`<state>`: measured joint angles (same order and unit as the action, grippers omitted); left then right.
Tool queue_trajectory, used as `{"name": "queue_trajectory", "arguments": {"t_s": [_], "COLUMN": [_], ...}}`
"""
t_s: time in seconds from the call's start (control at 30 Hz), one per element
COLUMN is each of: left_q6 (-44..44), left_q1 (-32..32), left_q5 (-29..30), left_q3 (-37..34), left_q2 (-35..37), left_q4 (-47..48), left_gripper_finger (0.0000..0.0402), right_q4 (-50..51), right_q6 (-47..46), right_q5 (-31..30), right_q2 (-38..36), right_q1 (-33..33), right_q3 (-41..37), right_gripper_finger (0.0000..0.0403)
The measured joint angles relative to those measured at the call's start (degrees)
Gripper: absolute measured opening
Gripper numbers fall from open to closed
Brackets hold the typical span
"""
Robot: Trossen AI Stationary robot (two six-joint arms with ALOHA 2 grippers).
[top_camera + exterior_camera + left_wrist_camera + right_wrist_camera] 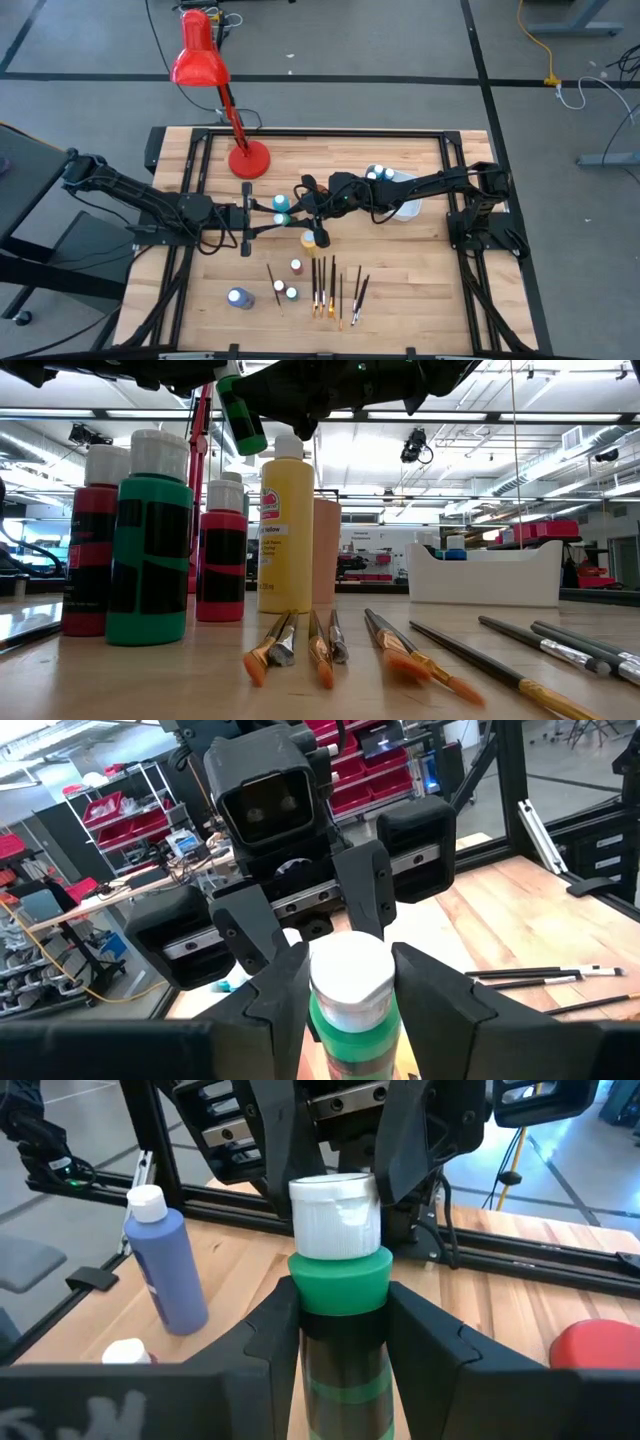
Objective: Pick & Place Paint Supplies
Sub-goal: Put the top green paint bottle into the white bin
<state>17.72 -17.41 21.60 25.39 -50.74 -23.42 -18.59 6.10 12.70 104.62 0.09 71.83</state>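
Both grippers [345,985] [340,1330] seemingly clamping 1 green bottle [340,1285], lifted in low view

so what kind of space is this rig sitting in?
Looks like a robotics lab or workshop, not a home. Behind the wooden table the low view shows an open industrial ceiling with strip lights, and the left wrist view shows shelves of red parts bins and cluttered benches.

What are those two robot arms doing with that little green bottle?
Both arms meet over the middle of the table, and each hand is closed around the same green paint bottle with a white cap, like a handoff. The left hand and right hand face each other. Other bottles and brushes wait on the wood table, and a white tub sits by the right arm.
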Motion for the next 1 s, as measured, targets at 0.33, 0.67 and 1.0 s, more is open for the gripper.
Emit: {"name": "queue_trajectory", "arguments": {"t_s": [0.33, 0.67, 1.0], "left_q6": [0.6, 0.3, 0.1], "left_q1": [0.0, 0.0, 0.0], "left_q5": [2.3, 7.7, 7.3], "left_q3": [0.0, 0.0, 0.0], "left_q2": [0.1, 0.1, 0.1], "left_q4": [-0.3, 0.0, 0.0], "left_gripper_finger": [0.0199, 0.0204, 0.019], "right_q4": [1.9, 8.8, 32.5], "right_q6": [-0.1, 2.9, 3.9], "right_q5": [-4.2, -16.5, -37.7], "right_q2": [0.1, -7.2, -27.6], "right_q1": [0.1, 0.2, 4.4], "right_q3": [-0.2, -0.1, 0.0], "right_gripper_finger": [0.0127, 0.0127, 0.0127]}}
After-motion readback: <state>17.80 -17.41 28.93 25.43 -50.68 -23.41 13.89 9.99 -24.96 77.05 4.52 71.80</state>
